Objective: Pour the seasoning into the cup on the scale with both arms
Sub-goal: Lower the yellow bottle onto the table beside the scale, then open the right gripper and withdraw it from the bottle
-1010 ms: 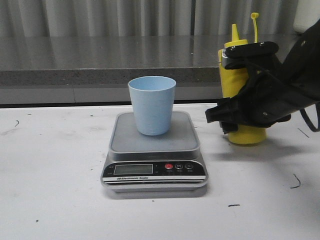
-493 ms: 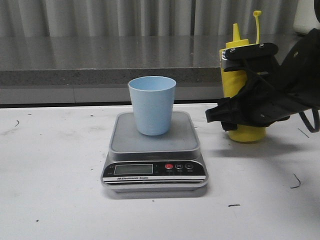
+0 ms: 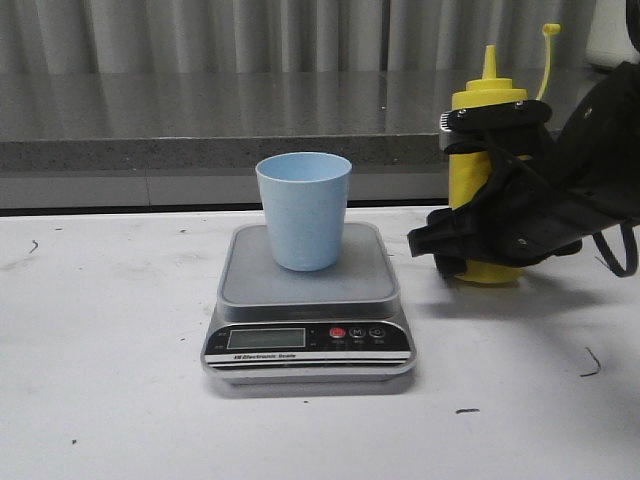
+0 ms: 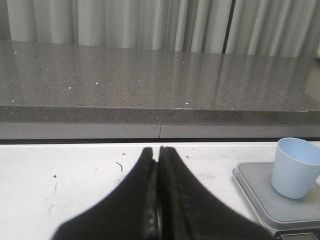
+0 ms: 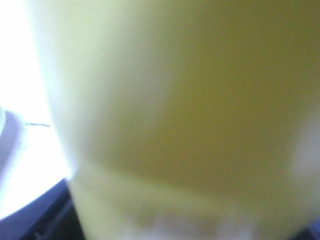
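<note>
Right gripper (image 3: 470, 190) at 3 o'clock in the front view, arm coming in from the right edge, jaws open around the seasoning (image 3: 487, 165) bottle, wrist roughly level. Left gripper (image 4: 158, 200) out of the front view; its wrist view shows fingers pressed together, holding nothing.

Only readable text: "Electronic Scale", small white print on the black front panel of the scale (image 3: 309, 345), just under its LCD, well apart from the right gripper (image 3: 440, 250). LCD shows no legible digits; button markings too small to read.
</note>
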